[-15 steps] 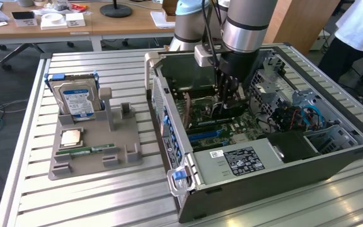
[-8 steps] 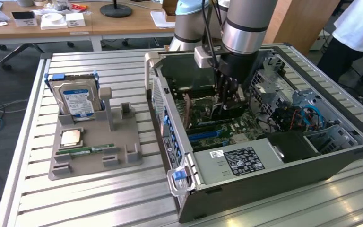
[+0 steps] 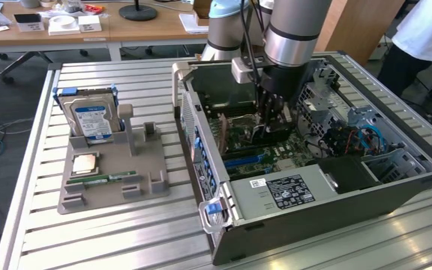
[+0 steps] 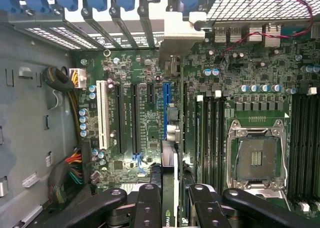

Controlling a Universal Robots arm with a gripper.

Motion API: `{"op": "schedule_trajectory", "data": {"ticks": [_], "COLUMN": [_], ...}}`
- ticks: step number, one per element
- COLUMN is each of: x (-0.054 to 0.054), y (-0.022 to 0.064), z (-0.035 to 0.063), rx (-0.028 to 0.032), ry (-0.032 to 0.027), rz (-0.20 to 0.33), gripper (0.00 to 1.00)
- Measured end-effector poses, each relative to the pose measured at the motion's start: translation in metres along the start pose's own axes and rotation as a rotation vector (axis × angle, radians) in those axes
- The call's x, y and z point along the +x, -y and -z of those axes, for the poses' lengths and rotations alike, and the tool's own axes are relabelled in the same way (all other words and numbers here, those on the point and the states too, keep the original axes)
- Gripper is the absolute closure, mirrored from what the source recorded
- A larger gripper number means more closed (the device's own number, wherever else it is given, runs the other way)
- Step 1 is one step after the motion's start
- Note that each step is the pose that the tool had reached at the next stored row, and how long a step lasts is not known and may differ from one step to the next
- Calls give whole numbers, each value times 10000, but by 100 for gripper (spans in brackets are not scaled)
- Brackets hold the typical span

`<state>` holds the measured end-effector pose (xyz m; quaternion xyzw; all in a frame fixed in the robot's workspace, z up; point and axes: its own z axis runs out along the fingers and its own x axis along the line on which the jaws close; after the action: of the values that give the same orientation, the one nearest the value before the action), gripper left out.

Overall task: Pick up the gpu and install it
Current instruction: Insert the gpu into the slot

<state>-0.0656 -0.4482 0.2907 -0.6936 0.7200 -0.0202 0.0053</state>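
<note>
Inside the case (image 3: 328,194), gpu (image 4: 170,168) between fingers (image 4: 148,208), near blue slot (image 4: 165,107).

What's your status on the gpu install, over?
Gripper shut on gpu, inside the open computer case. Gpu edge-on, in line with the blue slot; seating unclear. No obstruction seen at the slot.

The arm (image 3: 297,28) points straight down, fingers (image 4: 148,205) pinched narrowly on the gpu (image 4: 169,188).
</note>
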Motion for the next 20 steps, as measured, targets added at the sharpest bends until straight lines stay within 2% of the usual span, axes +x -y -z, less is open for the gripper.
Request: {"op": "schedule_trajectory", "data": {"ticks": [5, 10, 15, 20], "x": [41, 48, 51, 53], "y": [-4, -20, -24, -28], "z": [-2, -28, -37, -61], "rx": [0, 11, 11, 12], "ry": [22, 131, 163, 166], "rz": [17, 18, 13, 15], "gripper": [74, 74, 74, 74]}}
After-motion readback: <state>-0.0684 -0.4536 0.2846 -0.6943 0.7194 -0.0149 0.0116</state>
